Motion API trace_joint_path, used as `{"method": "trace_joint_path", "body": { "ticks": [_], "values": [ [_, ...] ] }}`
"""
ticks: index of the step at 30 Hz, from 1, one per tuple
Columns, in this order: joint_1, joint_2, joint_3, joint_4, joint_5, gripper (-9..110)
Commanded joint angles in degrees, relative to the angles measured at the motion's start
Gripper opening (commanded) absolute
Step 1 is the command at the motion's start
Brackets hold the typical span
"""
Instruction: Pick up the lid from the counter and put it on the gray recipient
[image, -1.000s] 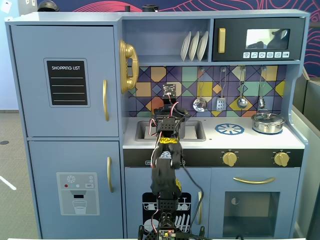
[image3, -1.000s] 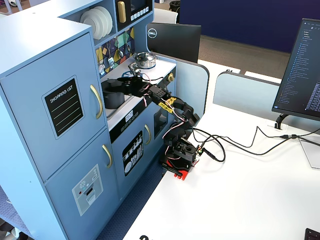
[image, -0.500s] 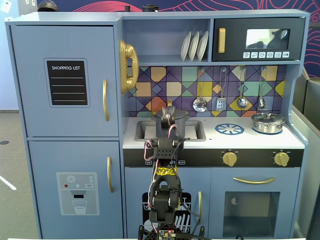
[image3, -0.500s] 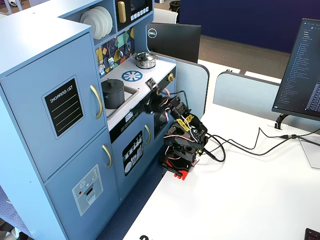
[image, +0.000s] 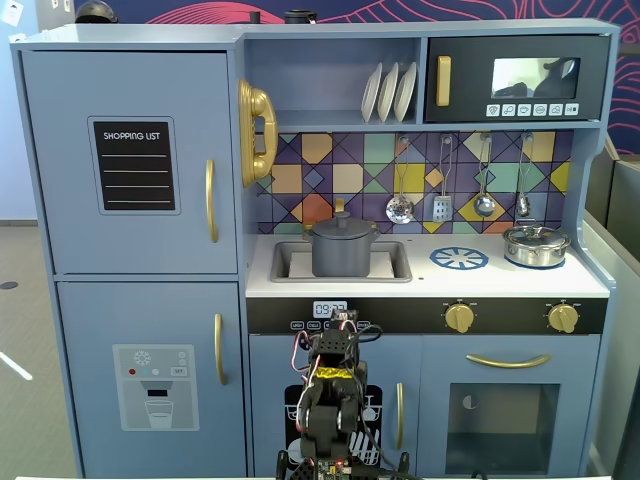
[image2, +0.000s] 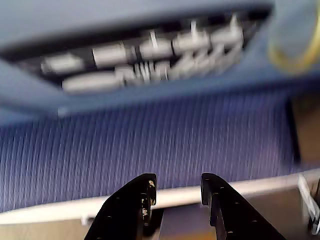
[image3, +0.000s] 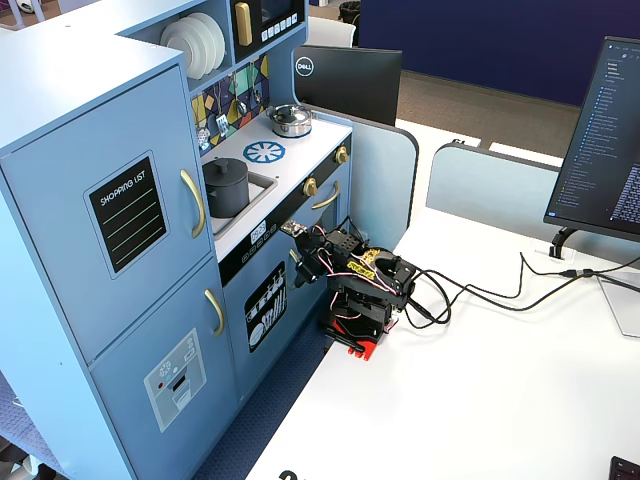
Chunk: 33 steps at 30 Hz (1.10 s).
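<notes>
1. One lid (image: 341, 226) is already sitting on the gray pot (image: 341, 254) in the sink, closing it.
2. Tool (image2: 176, 192) is hanging empty, jaws parted, folded low, well apart from the pot.

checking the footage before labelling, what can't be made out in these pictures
- Wrist view: blurred; the jaws' tips show a gap, nothing visible between them; neither pot visible.
- A fixed view: the folded black arm hides its own jaws.
- Another fixed view: the matte dark gray cylindrical pot has its lid on, hiding the inside.
</notes>
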Motion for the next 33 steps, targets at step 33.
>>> {"method": "trace_joint_path", "body": {
  "ticks": [33],
  "values": [
    [-2.55,1.32,-0.44,24.26,2.55,5]
  ]
}}
